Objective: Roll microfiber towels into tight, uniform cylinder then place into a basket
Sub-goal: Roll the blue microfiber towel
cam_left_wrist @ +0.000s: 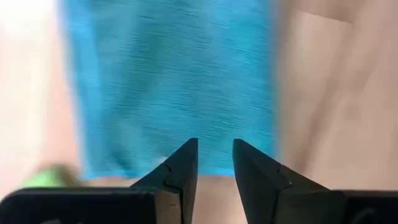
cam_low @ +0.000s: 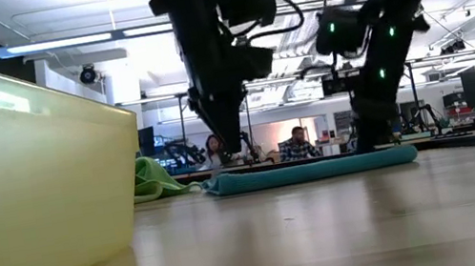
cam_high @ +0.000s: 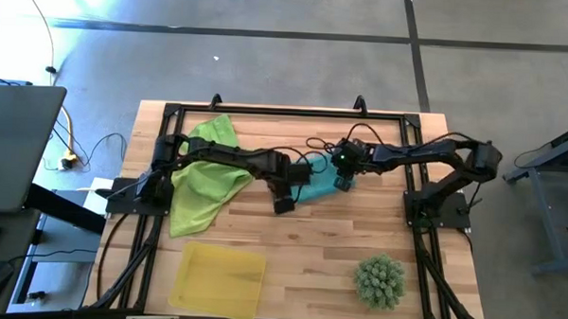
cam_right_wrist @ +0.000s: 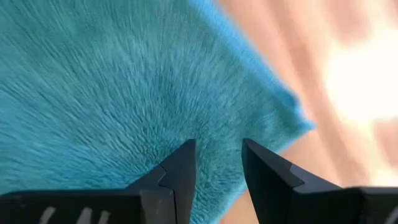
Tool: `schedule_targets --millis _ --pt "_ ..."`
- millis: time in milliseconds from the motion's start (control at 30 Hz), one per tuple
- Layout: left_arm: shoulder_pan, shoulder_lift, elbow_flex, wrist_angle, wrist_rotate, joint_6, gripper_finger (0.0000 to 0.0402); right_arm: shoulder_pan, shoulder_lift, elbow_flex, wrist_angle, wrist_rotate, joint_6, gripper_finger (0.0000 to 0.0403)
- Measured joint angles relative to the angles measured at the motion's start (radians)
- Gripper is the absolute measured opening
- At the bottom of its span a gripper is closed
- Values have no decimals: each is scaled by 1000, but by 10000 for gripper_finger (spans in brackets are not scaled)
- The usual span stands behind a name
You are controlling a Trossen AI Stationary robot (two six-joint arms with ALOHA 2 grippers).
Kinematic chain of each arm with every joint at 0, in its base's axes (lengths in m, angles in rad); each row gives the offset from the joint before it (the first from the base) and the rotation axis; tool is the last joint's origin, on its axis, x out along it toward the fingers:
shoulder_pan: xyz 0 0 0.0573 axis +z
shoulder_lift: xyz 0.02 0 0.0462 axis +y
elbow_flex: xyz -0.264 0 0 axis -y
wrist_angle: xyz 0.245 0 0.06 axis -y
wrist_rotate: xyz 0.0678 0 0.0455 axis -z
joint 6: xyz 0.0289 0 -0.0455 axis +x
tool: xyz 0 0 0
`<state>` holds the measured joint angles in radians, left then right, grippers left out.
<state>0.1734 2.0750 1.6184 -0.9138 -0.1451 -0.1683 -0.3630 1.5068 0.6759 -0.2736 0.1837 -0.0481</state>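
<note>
High view straight down over the whole tabletop (cam_high: pixel 300 245), low view level at its surface facing the room, both wrist views close above the teal towel (cam_left_wrist: pixel 174 87), shared by all four views

Bright ceiling strip lights (cam_low: pixel 58 44) washed out the room above the arms in the low view. The near yellow basket (cam_low: pixel 24 188) loomed soft and out of focus. Both wrist views were blurred; glare whitened the wooden surface (cam_right_wrist: pixel 360 81) beside the teal towel (cam_right_wrist: pixel 124 93).
</note>
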Motion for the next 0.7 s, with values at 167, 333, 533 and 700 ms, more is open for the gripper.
schedule_targets --millis 167,333,533,700 --pt "63 0 -40 59 -6 -3 90 23 -98 5 -90 -28 157 121" --pt "112 0 -83 132 59 -3 90 85 -107 1 -113 -71 315 121" --pt "137 3 -131 138 63 -3 90 145 -90 -53 -105 -4 380 121" --pt "130 6 -181 167 86 -33 90 140 -91 -118 -61 64 388 121"
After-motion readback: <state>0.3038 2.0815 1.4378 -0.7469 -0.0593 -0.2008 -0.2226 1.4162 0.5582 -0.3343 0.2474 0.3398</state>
